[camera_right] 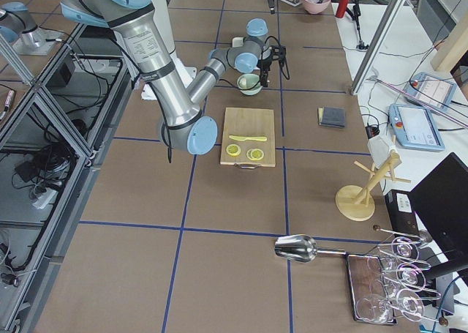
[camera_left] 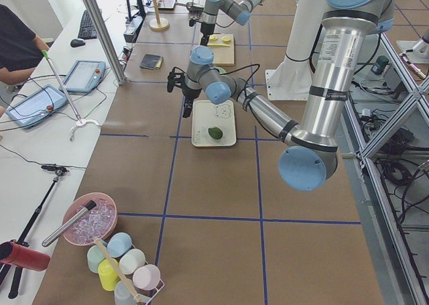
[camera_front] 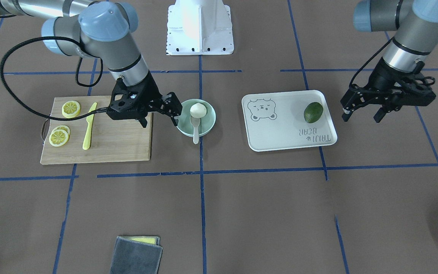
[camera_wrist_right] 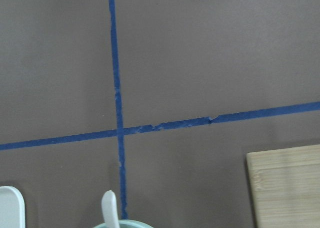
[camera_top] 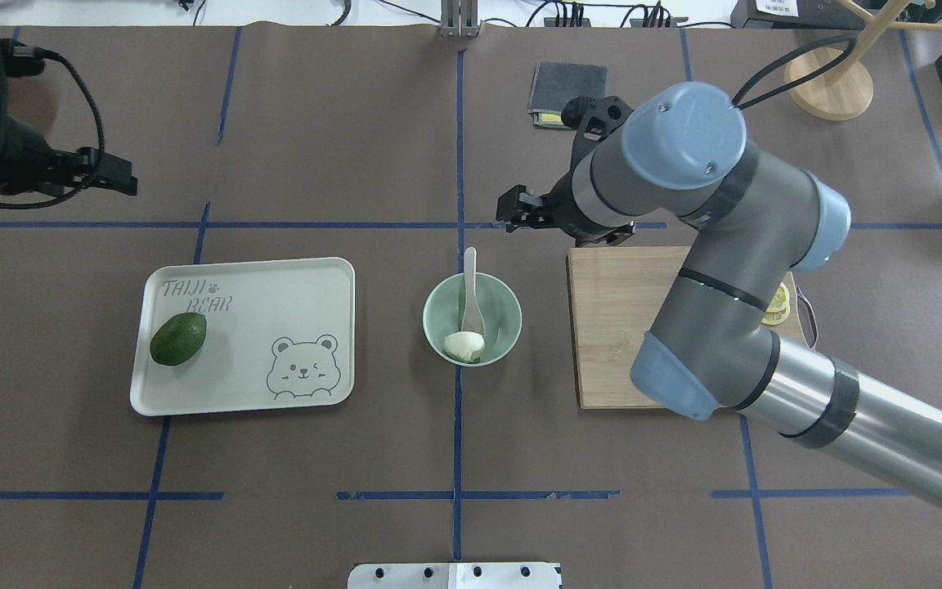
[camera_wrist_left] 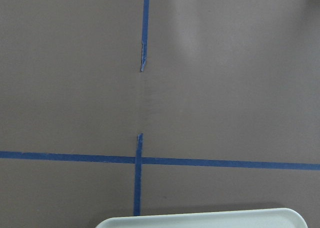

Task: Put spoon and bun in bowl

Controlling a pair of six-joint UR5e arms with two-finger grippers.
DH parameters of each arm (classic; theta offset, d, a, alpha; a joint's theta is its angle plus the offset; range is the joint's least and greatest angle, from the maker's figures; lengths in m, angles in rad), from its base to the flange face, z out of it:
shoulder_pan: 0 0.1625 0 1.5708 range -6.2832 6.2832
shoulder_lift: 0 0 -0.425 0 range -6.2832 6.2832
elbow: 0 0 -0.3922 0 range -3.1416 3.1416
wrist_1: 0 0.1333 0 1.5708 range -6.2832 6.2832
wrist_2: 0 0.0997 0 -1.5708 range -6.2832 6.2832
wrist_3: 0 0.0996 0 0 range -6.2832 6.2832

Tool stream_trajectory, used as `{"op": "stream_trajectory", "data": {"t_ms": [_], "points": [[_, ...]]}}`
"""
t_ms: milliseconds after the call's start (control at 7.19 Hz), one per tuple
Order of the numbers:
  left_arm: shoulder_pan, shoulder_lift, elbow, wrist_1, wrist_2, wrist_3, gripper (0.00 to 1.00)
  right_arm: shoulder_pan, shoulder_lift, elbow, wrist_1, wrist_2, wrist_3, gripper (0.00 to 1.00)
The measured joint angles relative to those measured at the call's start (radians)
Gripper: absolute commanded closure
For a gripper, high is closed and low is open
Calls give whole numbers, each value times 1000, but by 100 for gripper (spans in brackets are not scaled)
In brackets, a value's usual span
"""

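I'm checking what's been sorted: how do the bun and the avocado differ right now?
The bun is white and round; the avocado is dark green and oval. The bun sits in the green bowl with the spoon; the avocado lies alone on the white tray. Both rest unheld.

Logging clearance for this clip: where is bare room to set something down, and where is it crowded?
Free: the table strip between tray and bowl; the tray's half away from the avocado; the operator-side stretch, bare but for the grey cloth. Crowded: the bowl, holding bun and spoon, and the cutting board, with the open right claw hanging between them.
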Motion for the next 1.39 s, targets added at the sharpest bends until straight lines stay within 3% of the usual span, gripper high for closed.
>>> {"op": "stream_trajectory", "data": {"t_ms": [417, 835, 1113, 1391], "points": [[-224, 116, 62, 30, -111, 407, 0, 192, -136, 82, -130, 133, -352, 0], [-436, 131, 194, 148, -192, 796, 0, 422, -315, 84, -145, 286, -715, 0], [-506, 131, 230, 217, -197, 921, 0, 571, -431, 52, -146, 350, -949, 0], [-526, 133, 248, 237, -197, 965, 0, 709, -486, -44, -147, 376, -1193, 0]]}}
